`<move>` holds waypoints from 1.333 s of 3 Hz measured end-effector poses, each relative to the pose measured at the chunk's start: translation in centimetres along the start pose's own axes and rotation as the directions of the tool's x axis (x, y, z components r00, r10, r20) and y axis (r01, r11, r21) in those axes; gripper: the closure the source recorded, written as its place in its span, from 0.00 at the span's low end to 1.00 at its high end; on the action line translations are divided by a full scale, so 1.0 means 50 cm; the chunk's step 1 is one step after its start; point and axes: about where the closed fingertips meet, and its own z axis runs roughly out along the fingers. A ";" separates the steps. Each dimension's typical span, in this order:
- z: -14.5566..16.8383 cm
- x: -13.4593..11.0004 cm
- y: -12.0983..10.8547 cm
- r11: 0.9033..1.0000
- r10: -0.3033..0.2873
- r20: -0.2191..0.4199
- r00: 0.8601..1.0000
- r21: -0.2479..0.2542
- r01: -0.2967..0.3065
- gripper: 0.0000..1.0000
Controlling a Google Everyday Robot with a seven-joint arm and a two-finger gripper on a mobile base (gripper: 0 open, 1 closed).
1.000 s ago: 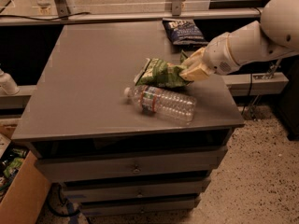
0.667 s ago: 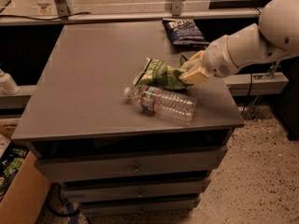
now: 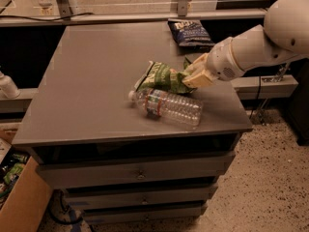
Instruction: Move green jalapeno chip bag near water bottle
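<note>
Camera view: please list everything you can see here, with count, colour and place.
green jalapeno chip bag: one, green with pale ends, middle of the tabletop, right behind the water bottle.
water bottle: one, clear with a white cap, lying on its side near the front edge, cap toward picture left.
dark blue chip bag: one, dark blue, back right of the tabletop.
drawer cabinet: one, grey, centre of view, drawers in its front.
cardboard box: one, brown, on the floor at lower left.
floor: pale and speckled, lower right.
arm: one, white, reaching in from picture right.
pincer: one, pale, at the green bag's right end.
</note>
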 end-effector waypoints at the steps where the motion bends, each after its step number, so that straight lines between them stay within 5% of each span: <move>1: -0.008 -0.003 0.003 1.000 -0.005 -0.003 1.000 0.001 0.005 0.35; 2: -0.012 0.000 0.006 1.000 -0.011 -0.007 1.000 -0.003 0.011 0.12; 3: -0.015 0.000 0.003 1.000 -0.028 -0.011 1.000 -0.009 0.027 0.00; 4: -0.023 0.003 -0.006 0.999 -0.038 -0.011 0.999 0.000 0.038 0.00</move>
